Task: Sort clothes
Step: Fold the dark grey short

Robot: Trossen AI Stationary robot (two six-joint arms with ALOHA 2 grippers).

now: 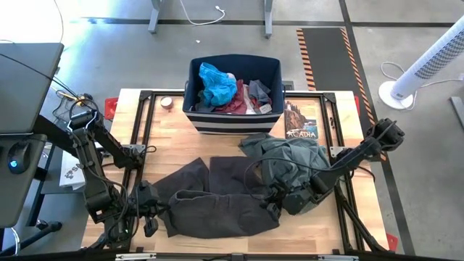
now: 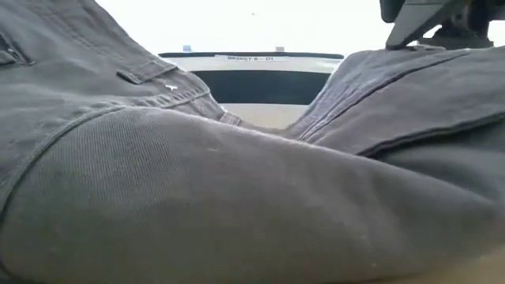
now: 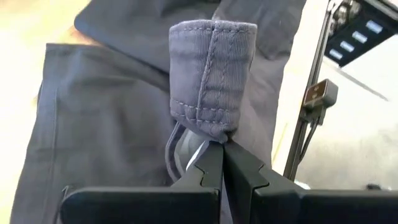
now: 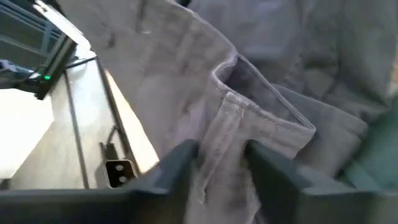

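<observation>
The left pincer (image 3: 222, 163) is pressed together on a folded hem of the dark grey-brown trousers (image 1: 217, 196), near the table's (image 1: 174, 138) front left edge. The right pincer (image 4: 221, 163) straddles the trousers' waistband, fabric between its fingers; whether it grips, I cannot tell. The trousers lie spread across the front, the grey-green shirt (image 1: 290, 156) touching them, behind it the navy bin (image 1: 232, 119) holding bright blue (image 1: 217, 85) and maroon pieces (image 1: 235, 104).

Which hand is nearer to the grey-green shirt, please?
Right. The right hand is just beside the grey-green shirt; the left hand grips the trousers' far end.
</observation>
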